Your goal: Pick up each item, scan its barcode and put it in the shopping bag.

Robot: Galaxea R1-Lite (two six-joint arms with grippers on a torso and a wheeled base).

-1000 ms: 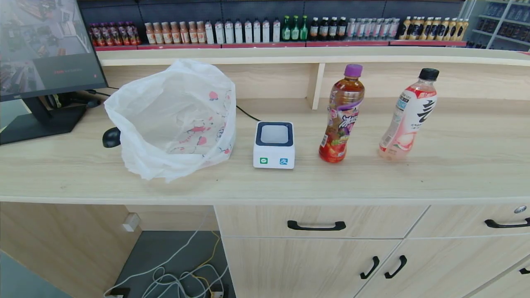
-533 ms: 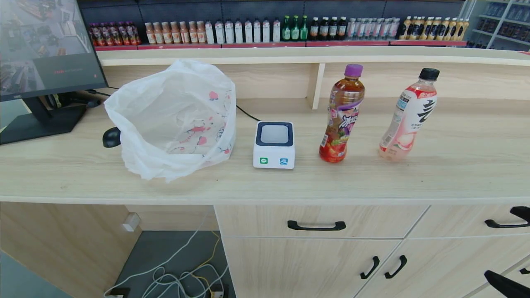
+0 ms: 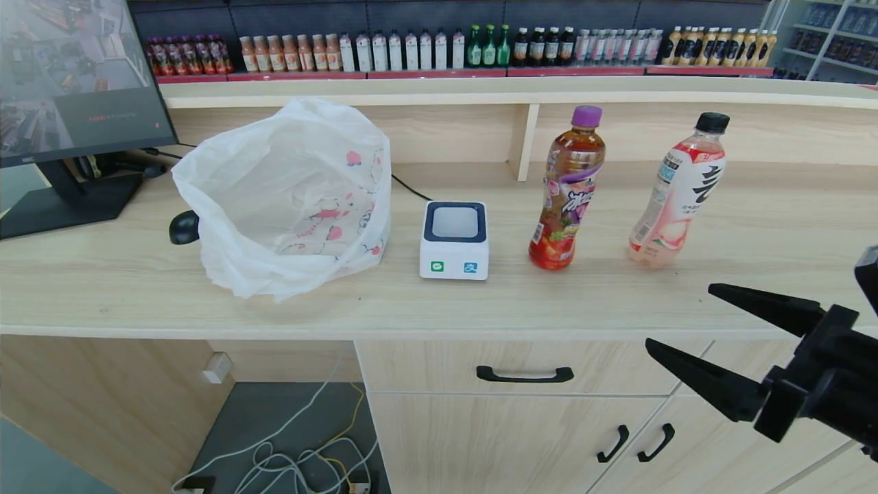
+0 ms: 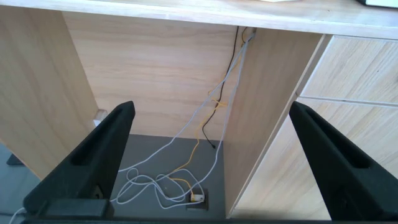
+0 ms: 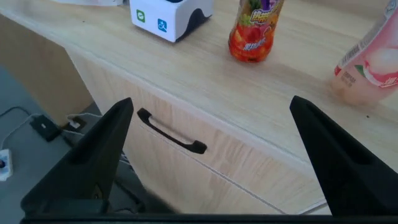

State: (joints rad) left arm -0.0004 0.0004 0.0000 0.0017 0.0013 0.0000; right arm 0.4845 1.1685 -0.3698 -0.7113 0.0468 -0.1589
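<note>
On the wooden counter (image 3: pixel 411 302) stand two bottles: a red tea bottle with a purple cap (image 3: pixel 566 189) (image 5: pixel 254 34) and, to its right, a pink bottle with a black cap (image 3: pixel 675 192) (image 5: pixel 370 62). A white scanner box (image 3: pixel 454 240) (image 5: pixel 168 15) sits left of them, beside an open white shopping bag (image 3: pixel 288 199). My right gripper (image 3: pixel 679 315) (image 5: pixel 211 102) is open and holds nothing, hanging in front of the counter's front edge below the pink bottle. My left gripper (image 4: pixel 211 115) is open too, above counter height, facing the open bay with the cables.
A monitor (image 3: pixel 68 75) and a black mouse (image 3: pixel 184 228) occupy the counter's left end. A raised ledge (image 3: pixel 521 89) runs along the back. Drawers with black handles (image 3: pixel 525 374) (image 5: pixel 171 132) lie under the counter, and cables (image 3: pixel 288 453) (image 4: pixel 168 180) lie on the floor.
My right gripper has moved into the head view from the lower right, as far as the counter's front edge. Bottles, scanner and bag have not moved.
</note>
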